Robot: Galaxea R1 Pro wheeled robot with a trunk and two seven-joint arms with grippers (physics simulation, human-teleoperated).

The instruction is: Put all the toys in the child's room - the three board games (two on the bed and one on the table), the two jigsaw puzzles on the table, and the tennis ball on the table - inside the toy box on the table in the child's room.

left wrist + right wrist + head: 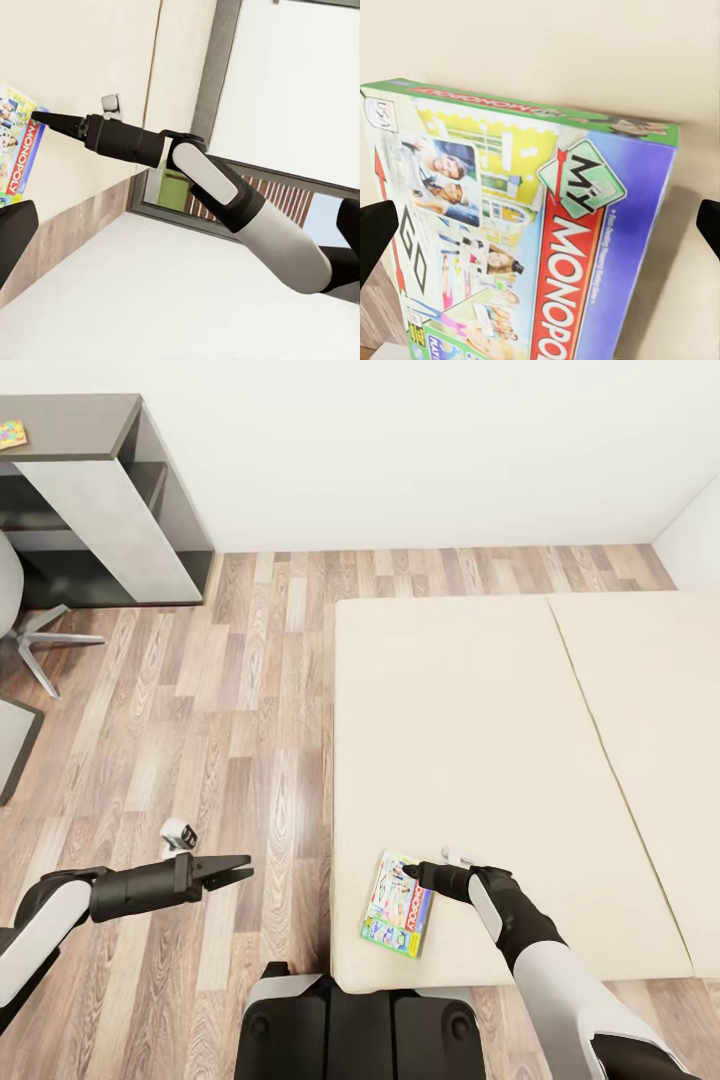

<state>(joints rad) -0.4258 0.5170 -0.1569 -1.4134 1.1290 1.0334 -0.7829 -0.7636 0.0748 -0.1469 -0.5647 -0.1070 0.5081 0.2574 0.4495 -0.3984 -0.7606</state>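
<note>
Right claw [412, 872] hanging open, fingertips apart either side of Monopoly board game [517, 225] | game lying flat on bed [470, 760] directly beneath claw | left claw [235, 872] hovering over floor [230, 720], state unclear

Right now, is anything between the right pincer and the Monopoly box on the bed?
Nothing visible. The right pincer is open at the Monopoly box, which lies flat near the edge of the bed. In the right wrist view the box sits unobstructed between the fingertips.
</note>
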